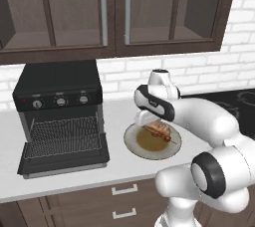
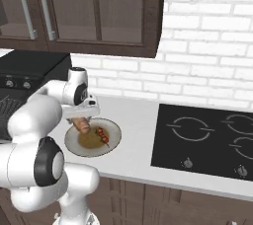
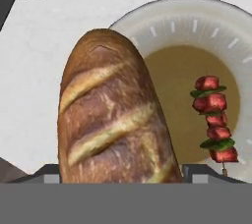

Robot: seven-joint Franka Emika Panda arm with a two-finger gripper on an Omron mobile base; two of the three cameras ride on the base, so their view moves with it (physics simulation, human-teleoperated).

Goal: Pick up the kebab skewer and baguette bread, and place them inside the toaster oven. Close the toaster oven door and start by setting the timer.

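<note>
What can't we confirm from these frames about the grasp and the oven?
- Gripper contact with the baguette bread: hand view, fingertips cut off at the bottom edge; the arm covers them in both base views.
- Baguette's near end: hand view, cut off.
- Toaster oven knob markings: left base view, too small.
- Kebab skewer stick tip: hand view, cut off.

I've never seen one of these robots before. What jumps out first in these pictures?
The big white arm bends low over a round plate on the pale counter, its gripper straddling the baguette bread, which looms huge in the hand view. Beside the loaf on the plate lies the kebab skewer with red chunks. To the left stands the black toaster oven, its door dropped open.
</note>
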